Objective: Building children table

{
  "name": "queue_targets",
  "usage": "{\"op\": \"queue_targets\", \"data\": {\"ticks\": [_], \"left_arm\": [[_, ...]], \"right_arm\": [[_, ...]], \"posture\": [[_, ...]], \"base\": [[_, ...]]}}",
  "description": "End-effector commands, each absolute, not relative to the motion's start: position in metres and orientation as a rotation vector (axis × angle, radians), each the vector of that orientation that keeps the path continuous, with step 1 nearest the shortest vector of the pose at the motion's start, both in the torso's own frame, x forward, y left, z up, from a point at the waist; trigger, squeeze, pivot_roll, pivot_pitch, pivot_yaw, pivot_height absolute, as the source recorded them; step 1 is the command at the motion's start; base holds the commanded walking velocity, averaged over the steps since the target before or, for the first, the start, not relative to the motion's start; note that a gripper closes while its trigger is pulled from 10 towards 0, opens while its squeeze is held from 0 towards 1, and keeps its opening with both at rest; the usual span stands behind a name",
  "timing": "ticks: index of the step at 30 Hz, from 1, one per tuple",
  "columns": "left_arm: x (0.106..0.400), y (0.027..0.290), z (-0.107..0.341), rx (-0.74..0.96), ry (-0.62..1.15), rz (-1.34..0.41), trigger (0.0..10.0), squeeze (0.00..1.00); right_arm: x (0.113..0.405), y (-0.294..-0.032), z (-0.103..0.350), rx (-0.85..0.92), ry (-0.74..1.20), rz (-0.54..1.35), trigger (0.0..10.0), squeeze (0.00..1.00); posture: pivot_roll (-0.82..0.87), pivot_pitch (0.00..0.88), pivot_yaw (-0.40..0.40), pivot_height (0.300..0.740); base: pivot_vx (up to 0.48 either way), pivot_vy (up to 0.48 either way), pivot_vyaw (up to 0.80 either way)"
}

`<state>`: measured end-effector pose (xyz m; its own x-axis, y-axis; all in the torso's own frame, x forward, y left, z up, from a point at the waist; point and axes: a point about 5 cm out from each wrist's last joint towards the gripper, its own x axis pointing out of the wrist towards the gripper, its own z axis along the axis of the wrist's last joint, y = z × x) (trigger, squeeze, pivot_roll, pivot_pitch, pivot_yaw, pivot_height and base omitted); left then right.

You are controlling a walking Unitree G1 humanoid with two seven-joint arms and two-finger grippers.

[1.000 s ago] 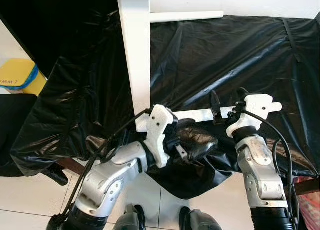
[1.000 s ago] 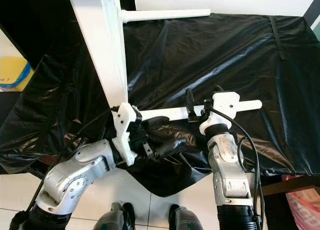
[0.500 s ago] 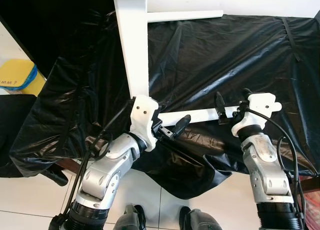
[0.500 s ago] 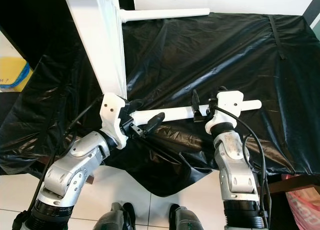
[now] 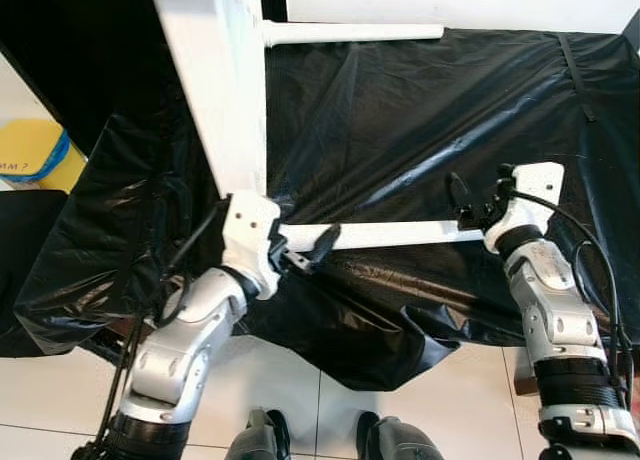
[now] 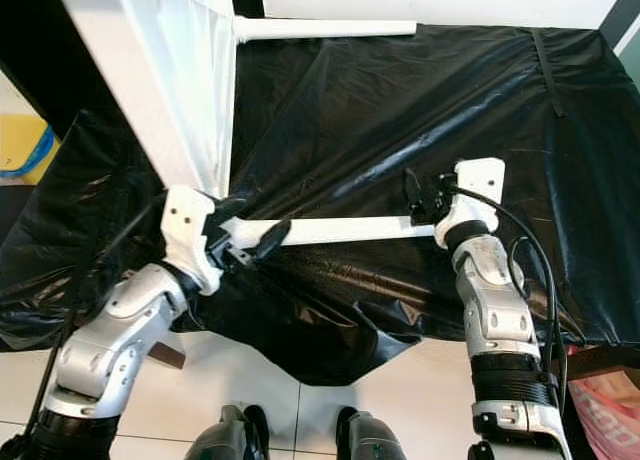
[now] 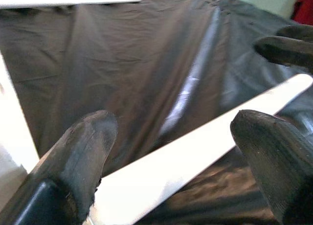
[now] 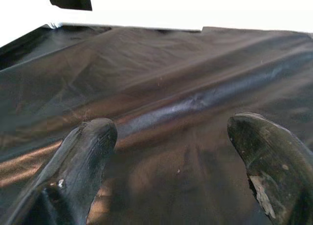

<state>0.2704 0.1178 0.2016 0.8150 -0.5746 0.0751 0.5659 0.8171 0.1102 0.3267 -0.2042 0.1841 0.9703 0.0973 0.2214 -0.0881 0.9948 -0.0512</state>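
Lying across the middle of the left eye frame: a white table leg (image 5: pixel 400 234), running level over the black plastic sheet (image 5: pixel 420 120). Joining at its left end a wide white table panel (image 5: pixel 215 90) rising tilted toward the upper left of the frame. Sticking out rightward from that panel along the top edge: a second white leg (image 5: pixel 350 32). Reaching in from lower left: the left gripper (image 5: pixel 305 250), fingers (image 7: pixel 83 156) spread wide to either side of the lying leg near its left end, not closing on it. Hovering at right of centre, just beside the leg's right end: the right gripper (image 5: pixel 478 202), fingers (image 8: pixel 78 161) spread wide over bare black sheet, gripping nothing. Showing at the left edge: a yellow object (image 5: pixel 35 152). Showing along the bottom: white floor tiles (image 5: pixel 330 410).
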Motion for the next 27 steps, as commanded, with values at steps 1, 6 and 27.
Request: {"op": "queue_targets", "data": {"ticks": [1, 6, 27], "left_arm": [[0.272, 0.132, 0.199, 0.104, -0.098, -0.538, 10.0, 0.0], [0.272, 0.14, 0.2, 0.132, -0.097, -0.535, 10.0, 0.0], [0.27, 0.091, 0.213, -0.012, -0.193, -0.668, 10.0, 0.0]], "right_arm": [[0.325, -0.204, 0.175, -0.022, -0.188, 0.1, 10.0, 0.0], [0.324, -0.197, 0.167, -0.014, -0.173, 0.133, 10.0, 0.0], [0.311, -0.176, 0.173, -0.017, -0.297, 0.003, 10.0, 0.0]], "posture": [[0.06, 0.206, -0.042, 0.74], [0.06, 0.205, -0.042, 0.74], [0.04, 0.218, -0.043, 0.74]], "base": [[0.0, 0.0, 0.0], [0.0, 0.0, 0.0], [0.0, 0.0, 0.0]]}}
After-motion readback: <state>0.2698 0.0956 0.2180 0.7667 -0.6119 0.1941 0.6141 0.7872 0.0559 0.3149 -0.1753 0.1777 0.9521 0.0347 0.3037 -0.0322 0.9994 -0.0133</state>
